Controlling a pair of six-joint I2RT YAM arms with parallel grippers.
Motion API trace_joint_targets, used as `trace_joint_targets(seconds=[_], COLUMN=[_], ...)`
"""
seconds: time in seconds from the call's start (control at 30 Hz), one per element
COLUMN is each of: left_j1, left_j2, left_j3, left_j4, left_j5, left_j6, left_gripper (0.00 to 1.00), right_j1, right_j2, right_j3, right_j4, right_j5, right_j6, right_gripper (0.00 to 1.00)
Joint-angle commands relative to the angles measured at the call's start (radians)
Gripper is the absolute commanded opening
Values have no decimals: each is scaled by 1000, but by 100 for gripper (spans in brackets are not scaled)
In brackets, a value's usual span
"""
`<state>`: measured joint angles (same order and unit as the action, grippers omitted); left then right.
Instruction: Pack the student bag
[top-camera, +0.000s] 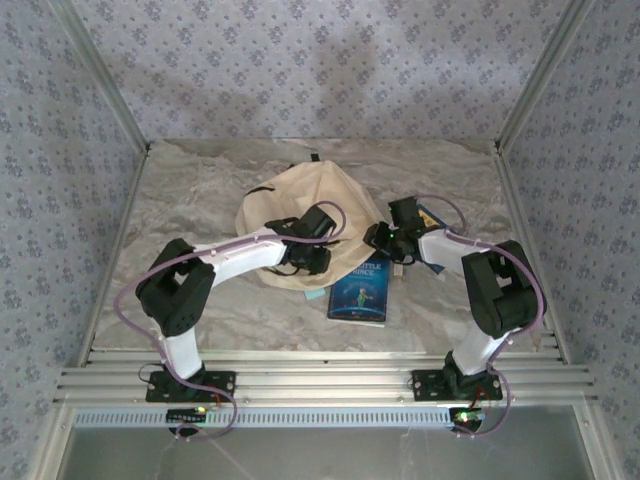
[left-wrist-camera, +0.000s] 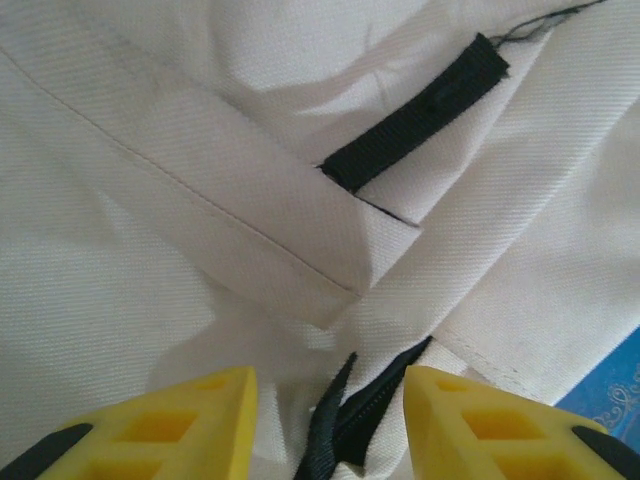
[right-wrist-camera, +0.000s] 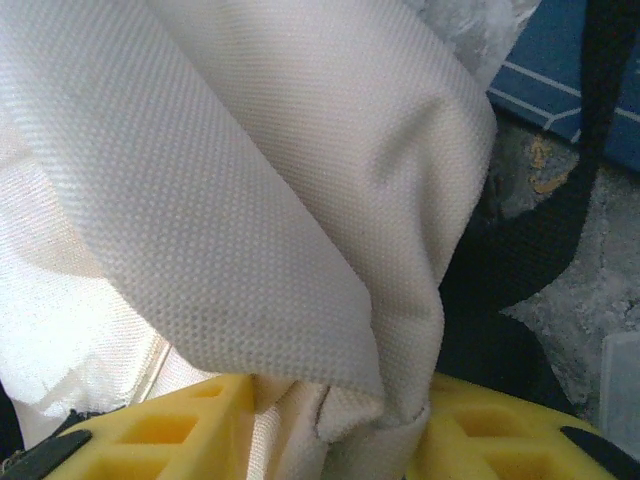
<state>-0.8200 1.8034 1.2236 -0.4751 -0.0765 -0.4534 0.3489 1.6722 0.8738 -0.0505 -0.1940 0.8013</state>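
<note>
The student bag (top-camera: 292, 208), cream fabric with black trim, lies crumpled at mid-table. My left gripper (top-camera: 308, 256) is at the bag's near edge. In the left wrist view it (left-wrist-camera: 330, 385) is open, with its yellow fingers (left-wrist-camera: 200, 405) apart on either side of a black zipper line and pull strap (left-wrist-camera: 345, 420) and touching neither. My right gripper (top-camera: 380, 240) is at the bag's right edge. In the right wrist view it (right-wrist-camera: 335, 400) is closing on a bunched fold of the bag's fabric (right-wrist-camera: 300, 220), which fills the gap between the fingers.
A blue "Little Prince" book (top-camera: 362, 290) lies flat just in front of the bag, between the two grippers. A second blue book (top-camera: 432, 216) lies behind the right arm, with a black bag strap (right-wrist-camera: 530, 250) beside it. A pale blue item (top-camera: 315, 294) pokes out under the bag's near edge.
</note>
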Motion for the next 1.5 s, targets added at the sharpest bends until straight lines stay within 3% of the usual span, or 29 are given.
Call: trace_joint_targets(seconds=[0.0,0.23,0.33,0.47,0.8,0.87,0.93,1.03,1.27,1.47], left_j1=[-11,-12,-12,-11,18,26,34,44,70,154], left_j2=[24,74,85,65,23,34,31,7,-151,-230], left_j3=[-14,5,23,30,-7,-3,-11,-20,-108,-202], left_j4=[-16,-5,-8,-16,64,78,93,78,-25,-47], left_j5=[30,-41,-49,-68,-98,-102,-104,-102,-160,-244], left_j6=[1,38,50,48,-9,-18,-27,-26,-27,-34], left_gripper=[43,33,21,11,16,12,0,0,0,0], right_j1=[-1,4,4,3,6,11,16,12,-90,-174], right_j2=[12,17,18,21,55,54,49,46,84,144], right_j3=[-6,9,13,12,45,50,50,52,148,240], right_j4=[7,-3,-9,-5,-5,-14,-20,-21,-47,-65], right_j5=[8,7,4,12,-5,-4,5,29,51,23], right_j6=[9,-3,-8,-10,-21,-25,-31,-37,-95,-137], right_gripper=[39,27,22,13,0,0,0,0,0,0])
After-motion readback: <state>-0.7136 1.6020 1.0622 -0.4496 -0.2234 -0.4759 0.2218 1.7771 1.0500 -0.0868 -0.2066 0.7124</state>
